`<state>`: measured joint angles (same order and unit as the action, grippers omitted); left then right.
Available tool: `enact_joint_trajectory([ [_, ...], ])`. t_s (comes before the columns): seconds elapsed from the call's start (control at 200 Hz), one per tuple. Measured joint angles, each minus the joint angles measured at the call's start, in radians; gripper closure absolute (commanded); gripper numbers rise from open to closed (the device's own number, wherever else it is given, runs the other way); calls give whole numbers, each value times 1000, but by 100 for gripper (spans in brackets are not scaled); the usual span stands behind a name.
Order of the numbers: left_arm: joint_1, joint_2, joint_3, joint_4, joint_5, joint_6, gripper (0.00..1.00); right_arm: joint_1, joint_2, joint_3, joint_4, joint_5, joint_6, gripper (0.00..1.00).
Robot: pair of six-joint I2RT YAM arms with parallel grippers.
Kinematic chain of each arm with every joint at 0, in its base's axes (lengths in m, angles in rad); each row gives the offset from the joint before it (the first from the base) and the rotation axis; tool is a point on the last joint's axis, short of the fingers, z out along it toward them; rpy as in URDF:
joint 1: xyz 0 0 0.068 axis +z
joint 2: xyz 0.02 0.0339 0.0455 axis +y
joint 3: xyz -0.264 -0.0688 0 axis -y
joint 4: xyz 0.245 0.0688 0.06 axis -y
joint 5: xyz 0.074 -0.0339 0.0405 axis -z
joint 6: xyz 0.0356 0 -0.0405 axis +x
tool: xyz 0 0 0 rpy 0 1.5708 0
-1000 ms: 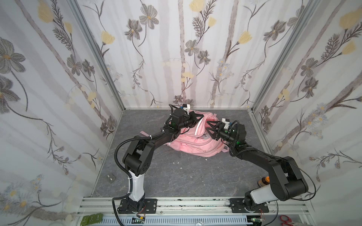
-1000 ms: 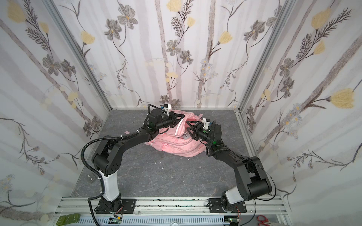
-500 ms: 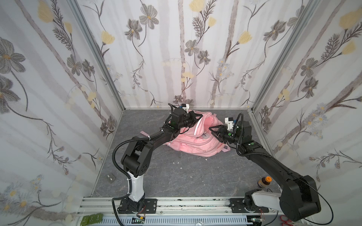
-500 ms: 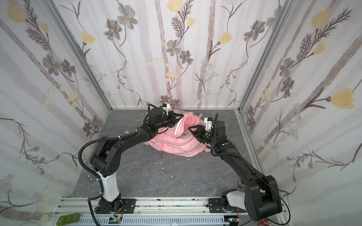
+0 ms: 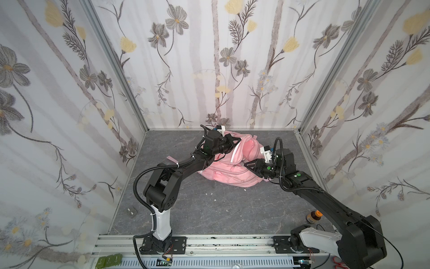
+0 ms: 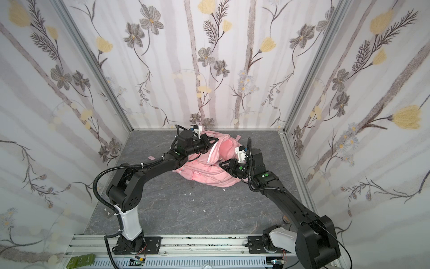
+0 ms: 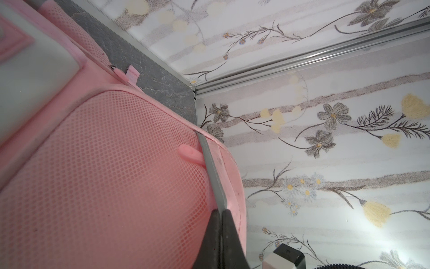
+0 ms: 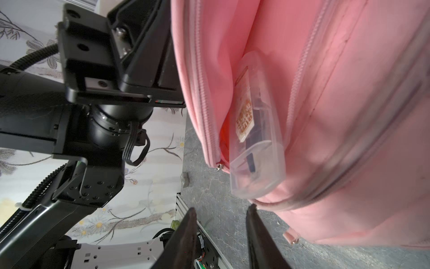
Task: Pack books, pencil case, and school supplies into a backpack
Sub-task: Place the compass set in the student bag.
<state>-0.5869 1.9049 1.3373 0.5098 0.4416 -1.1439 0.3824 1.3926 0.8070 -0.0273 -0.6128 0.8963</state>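
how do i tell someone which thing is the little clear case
Find the pink backpack lying at the back of the grey floor. From an open zipper pocket on it, the clear case pokes half out, just ahead of the right gripper. It is the only see-through hard thing amid soft pink fabric.

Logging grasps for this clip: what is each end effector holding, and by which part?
Left end effector pinches the backpack by a grey-trimmed edge. Right end effector holds nothing; the clear case sits beyond its open jaws.
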Motion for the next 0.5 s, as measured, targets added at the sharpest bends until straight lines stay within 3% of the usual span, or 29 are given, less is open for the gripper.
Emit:
enact_joint_trajectory([
  [0.5,-20,39,17,38,-5,-41,100,-68,243,159,102,7,-26,72],
])
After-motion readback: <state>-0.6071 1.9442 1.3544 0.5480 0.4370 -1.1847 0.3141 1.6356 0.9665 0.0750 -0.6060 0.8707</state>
